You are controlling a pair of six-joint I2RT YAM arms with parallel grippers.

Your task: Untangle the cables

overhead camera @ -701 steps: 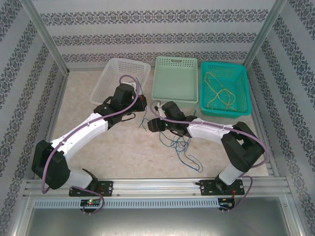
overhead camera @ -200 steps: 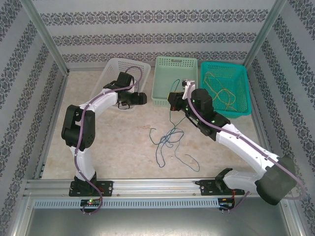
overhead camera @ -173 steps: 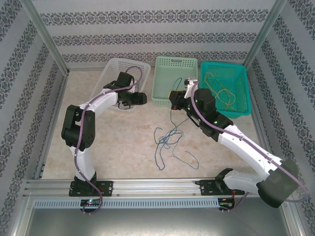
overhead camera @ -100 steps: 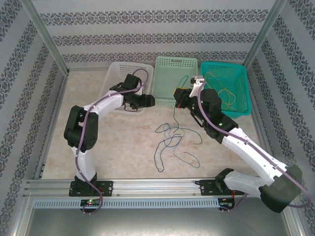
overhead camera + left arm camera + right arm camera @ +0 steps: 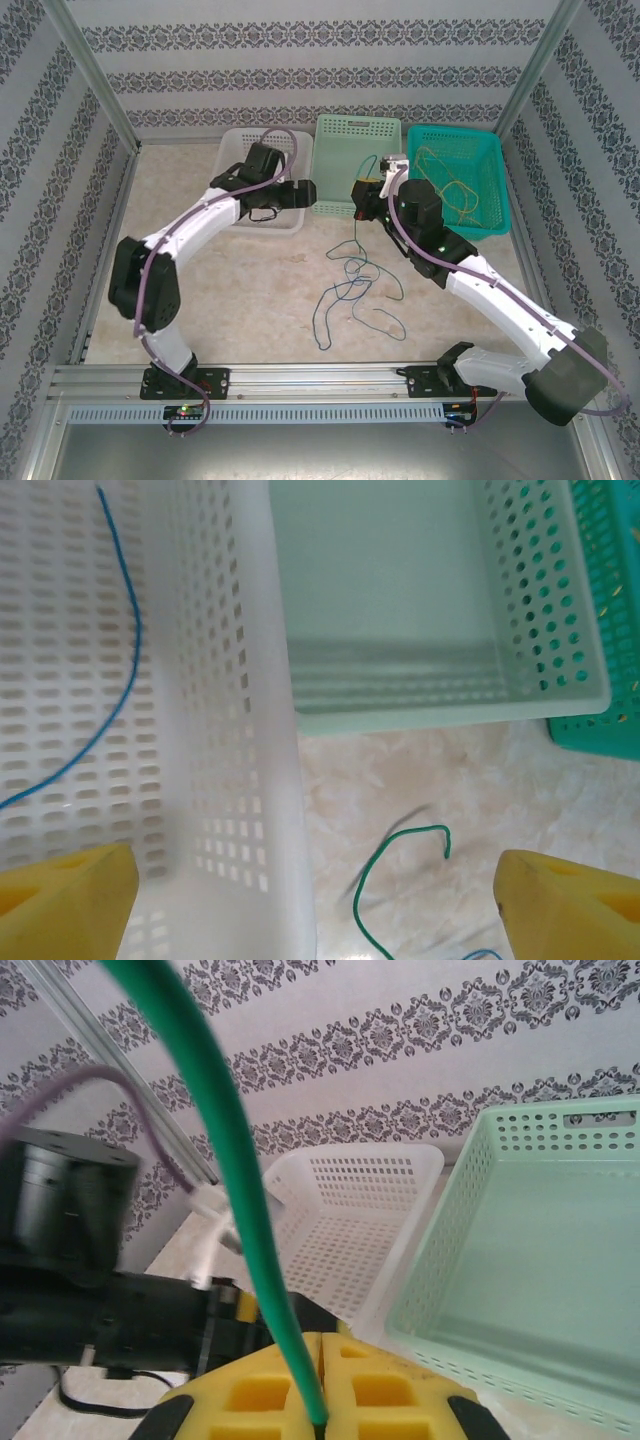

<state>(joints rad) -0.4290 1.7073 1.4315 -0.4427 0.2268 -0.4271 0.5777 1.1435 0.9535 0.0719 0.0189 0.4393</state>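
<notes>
My right gripper point(image 5: 362, 196) point(image 5: 320, 1348) is shut on a thin green cable point(image 5: 357, 238) point(image 5: 232, 1150), holding it in front of the light green basket point(image 5: 356, 165). The cable hangs down into a loose tangle with dark blue cables point(image 5: 322, 318) on the table. My left gripper point(image 5: 304, 193) point(image 5: 315, 920) hovers open over the right wall of the white basket point(image 5: 250, 730), its yellow fingertips point(image 5: 62, 898) wide apart. A blue cable point(image 5: 128, 640) lies inside that basket. A free green cable end point(image 5: 402, 842) curls on the table below. Yellow cables point(image 5: 448, 188) lie in the teal basket point(image 5: 492, 190).
Three baskets stand side by side at the back: white point(image 5: 236, 150), light green point(image 5: 400, 600) and teal point(image 5: 612, 590). Patterned walls and metal posts point(image 5: 95, 80) enclose the table. The left arm's black wrist point(image 5: 75, 1280) is close beside my right gripper.
The left arm has opened its gripper over the white basket's right wall. The right gripper has risen towards the baskets, drawing the green cable up from the tangle.
</notes>
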